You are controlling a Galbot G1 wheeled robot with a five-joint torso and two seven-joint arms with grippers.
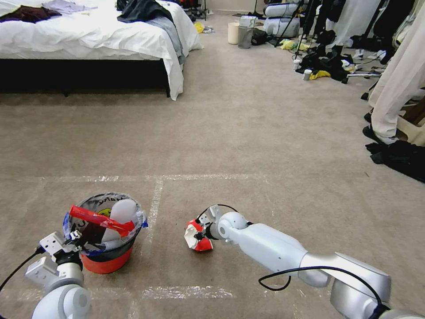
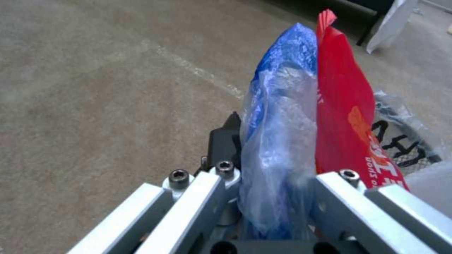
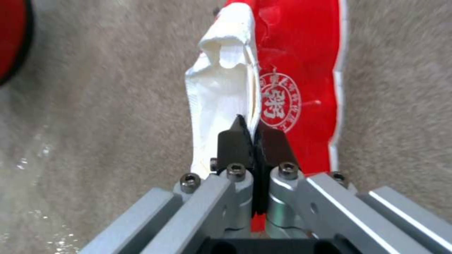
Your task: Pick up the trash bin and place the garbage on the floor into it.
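Observation:
The trash bin [image 1: 108, 262], a small red bucket lined with a clear, blue-edged bag [image 2: 282, 116], stands on the carpet at the lower left. Inside it are a red wrapper [image 1: 101, 219] and a white foam piece [image 1: 124, 212]. My left gripper [image 1: 74, 239] is shut on the bag-covered rim at the bin's near left side, and the plastic hides one finger [image 2: 225, 141]. To the right of the bin, my right gripper [image 1: 200, 232] is shut on a piece of garbage [image 1: 195, 237], a flattened red-and-white wrapper [image 3: 292, 70], low against the carpet.
A bed [image 1: 88, 40] with clothes on it stands at the back left. A grey bin [image 1: 245, 37] and a white bucket [image 1: 233, 33] stand far back. Dark clothes [image 1: 398, 157] and hanging garments line the right side. Tape lines [image 1: 155, 204] cross the open carpet.

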